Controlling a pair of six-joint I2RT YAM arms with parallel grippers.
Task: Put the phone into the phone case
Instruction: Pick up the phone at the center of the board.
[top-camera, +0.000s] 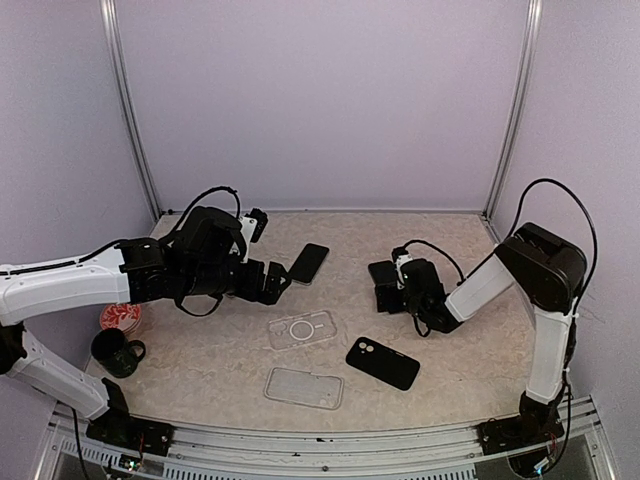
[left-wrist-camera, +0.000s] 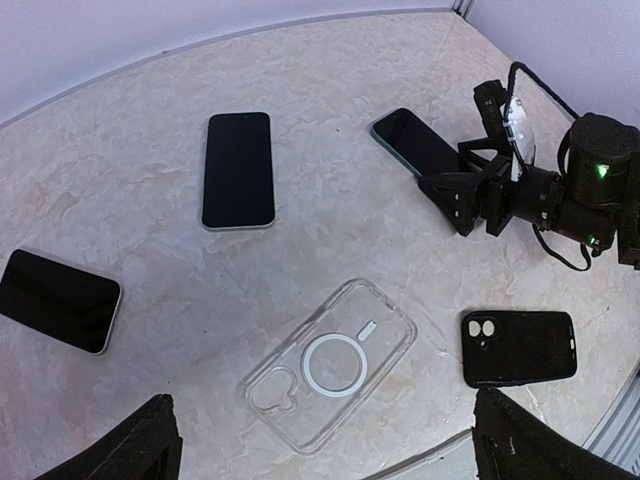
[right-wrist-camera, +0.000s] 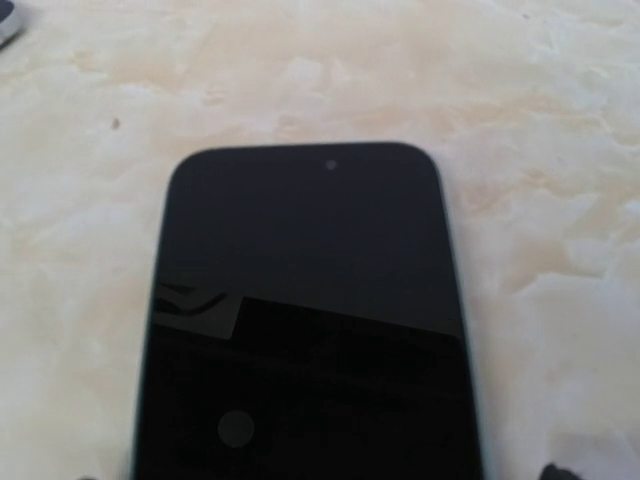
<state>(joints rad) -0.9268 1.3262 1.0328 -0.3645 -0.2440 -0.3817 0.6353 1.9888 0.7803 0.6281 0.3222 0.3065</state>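
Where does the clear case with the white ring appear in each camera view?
Top external: clear ring case, mid-table toward the front.
Left wrist: the case, lower centre.
Right wrist: not in it.
Shared landmark: black case, just to its right in both.

Soft even light, blurry right-wrist close-up

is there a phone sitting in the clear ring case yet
No, the clear case lies empty, with the marble table showing through it.
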